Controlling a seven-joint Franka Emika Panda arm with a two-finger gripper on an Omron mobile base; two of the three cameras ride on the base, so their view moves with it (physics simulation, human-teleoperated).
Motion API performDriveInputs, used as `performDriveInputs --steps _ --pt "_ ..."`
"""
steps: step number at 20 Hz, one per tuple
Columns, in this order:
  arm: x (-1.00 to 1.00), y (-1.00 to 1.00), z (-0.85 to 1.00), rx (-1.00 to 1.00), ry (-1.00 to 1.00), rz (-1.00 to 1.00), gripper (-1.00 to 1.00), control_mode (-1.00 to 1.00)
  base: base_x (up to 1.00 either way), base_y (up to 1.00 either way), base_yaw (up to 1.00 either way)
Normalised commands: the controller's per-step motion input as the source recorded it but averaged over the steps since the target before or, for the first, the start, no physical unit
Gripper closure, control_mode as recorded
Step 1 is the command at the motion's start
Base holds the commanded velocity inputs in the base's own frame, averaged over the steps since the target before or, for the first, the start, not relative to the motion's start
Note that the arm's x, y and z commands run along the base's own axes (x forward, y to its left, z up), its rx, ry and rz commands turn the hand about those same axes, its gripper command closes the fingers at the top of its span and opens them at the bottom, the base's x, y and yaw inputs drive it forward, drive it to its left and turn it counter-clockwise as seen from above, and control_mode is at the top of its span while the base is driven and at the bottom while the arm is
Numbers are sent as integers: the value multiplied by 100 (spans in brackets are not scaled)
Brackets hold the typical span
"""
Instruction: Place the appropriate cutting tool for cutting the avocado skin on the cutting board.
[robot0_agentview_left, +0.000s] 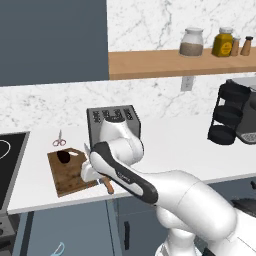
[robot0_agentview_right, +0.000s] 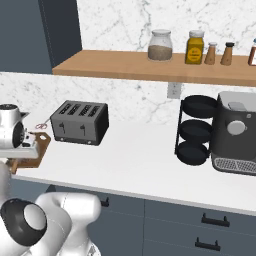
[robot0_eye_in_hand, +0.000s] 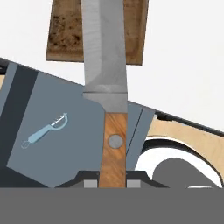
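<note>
My gripper (robot0_eye_in_hand: 112, 183) is shut on the brown wooden handle of the knife (robot0_eye_in_hand: 114, 144), whose silver-grey blade (robot0_eye_in_hand: 105, 52) reaches out over the near end of the dark brown cutting board (robot0_eye_in_hand: 65, 30). In the left base view the hand (robot0_agentview_left: 95, 172) hovers at the board's (robot0_agentview_left: 67, 175) right front corner. There the knife handle (robot0_agentview_left: 108, 186) sticks out toward the counter edge and the blade tip points back toward the toaster. The dark avocado (robot0_agentview_left: 63, 156) lies on the board's far end, left of the blade. From the right, the hand (robot0_agentview_right: 14, 134) covers most of the board (robot0_agentview_right: 44, 143).
A grey toaster (robot0_agentview_left: 114, 122) stands just behind the board, with pink-handled scissors (robot0_agentview_left: 59, 139) to its left. A stove (robot0_agentview_left: 10, 150) borders the counter's left end. A light blue peeler (robot0_eye_in_hand: 46, 130) lies in the open drawer below. A coffee machine (robot0_agentview_right: 235, 132) and black rack (robot0_agentview_right: 195, 130) stand far right.
</note>
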Motion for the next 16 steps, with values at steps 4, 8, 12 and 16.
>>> performDriveInputs --steps 4,8,12,16 --pt "70 0 -7 0 0 -3 100 -100 0 0 0" --pt "71 3 -12 0 0 -3 100 -100 0 0 0" --pt "61 33 -14 0 0 -4 100 -100 0 0 0" --pt "53 43 -21 0 0 -4 100 -100 0 0 0"
